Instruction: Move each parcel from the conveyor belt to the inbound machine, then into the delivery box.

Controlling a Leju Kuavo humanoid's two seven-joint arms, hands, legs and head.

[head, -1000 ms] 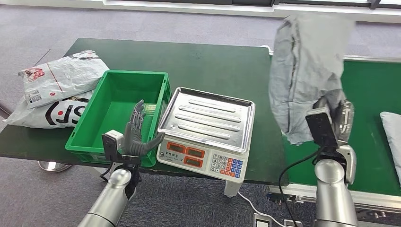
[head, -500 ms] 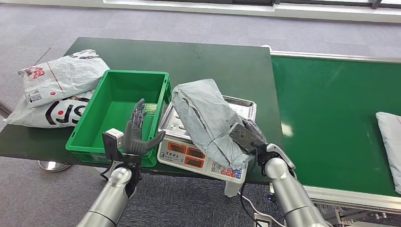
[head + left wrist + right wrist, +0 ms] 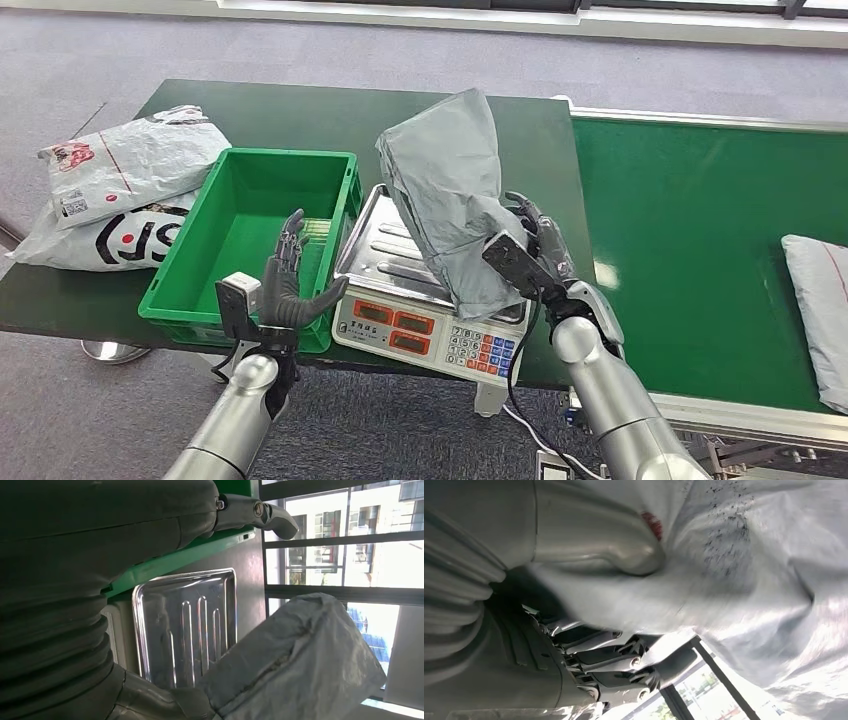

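A crumpled grey parcel [image 3: 447,190] stands tilted up over the inbound machine, a scale with a steel tray [image 3: 385,250] and a keypad front [image 3: 430,335]. My right hand [image 3: 533,250] grips the parcel's lower end from the right. Close up, its thumb [image 3: 589,535] presses the grey plastic [image 3: 749,555]. The left wrist view has the parcel [image 3: 295,655] above the tray [image 3: 185,625]. My left hand [image 3: 290,285] is open, fingers spread, at the front edge of the green delivery box [image 3: 190,270], which has nothing in it.
Another pale parcel [image 3: 820,300] lies on the green conveyor belt [image 3: 690,230] at the far right. Two white printed bags [image 3: 125,165] lie on the dark table left of the box. The table's front edge [image 3: 60,325] runs just before my arms.
My right arm swung the grey parcel from above the belt down onto the scale, then tipped it upright over the tray. The parcel on the belt slid slightly left. My left hand stayed put.
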